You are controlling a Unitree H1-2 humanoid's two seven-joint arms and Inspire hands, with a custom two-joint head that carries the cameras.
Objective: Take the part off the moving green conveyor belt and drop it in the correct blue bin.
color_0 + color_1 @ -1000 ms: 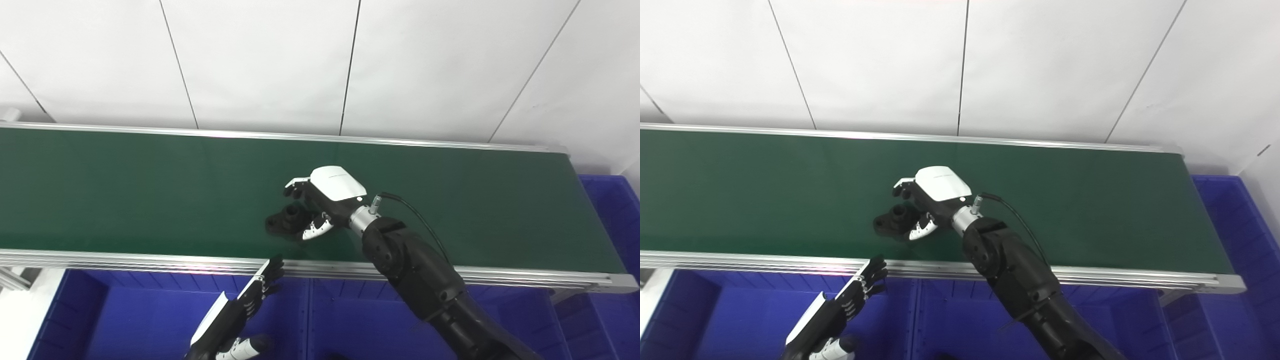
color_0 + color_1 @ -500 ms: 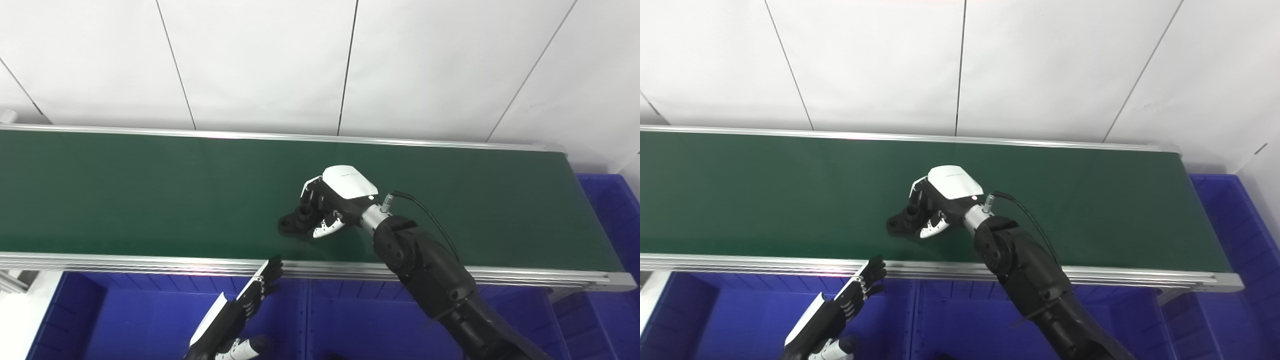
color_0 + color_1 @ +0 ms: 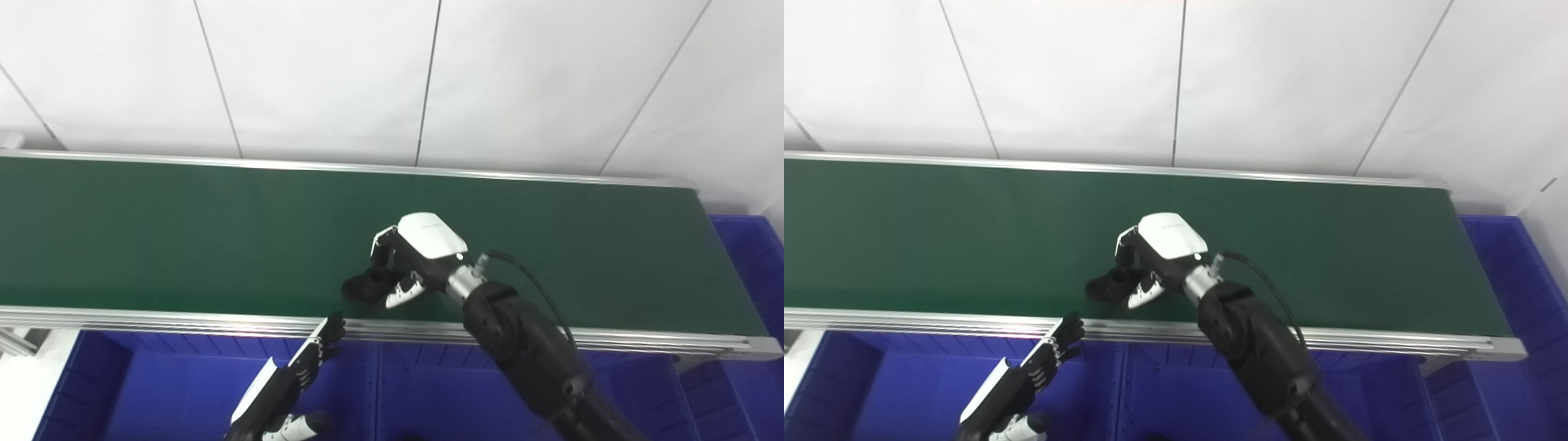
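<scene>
green belt (image 3: pixel 184 233) fills the middle of our view, running left to right between two silver rails, and our right hand (image 3: pixel 411 257) is out over it near the front edge. our fingers and thumb are wrapped around the black part (image 3: pixel 366 285); it pokes out to the left of the hand, dark against the belt. whether it is lifted clear or touching the belt surface we cannot tell from up here. the front rail (image 3: pixel 184 318) lies just below the part, between it and the blue bins (image 3: pixel 153 392) along the bottom of the picture. a divider wall (image 3: pixel 376 392) splits those bins about under our right hand. another blue bin (image 3: pixel 750 257) sits past the belt's right end, well apart from the hand. our right arm (image 3: pixel 527 355) crosses the front rail and covers a stretch of it, with a black cable (image 3: pixel 539 288) looping off the wrist over the belt. our left hand (image 3: pixel 294 380) hangs over the left bin, below the rail, fingers stretched out straight and apart with nothing in them, their tips just reaching the rail's edge. behind the belt we have a white panelled wall (image 3: pixel 318 73) with dark seams. at the far left a bit of pale surface (image 3: pixel 24 380) shows beside the bin.
</scene>
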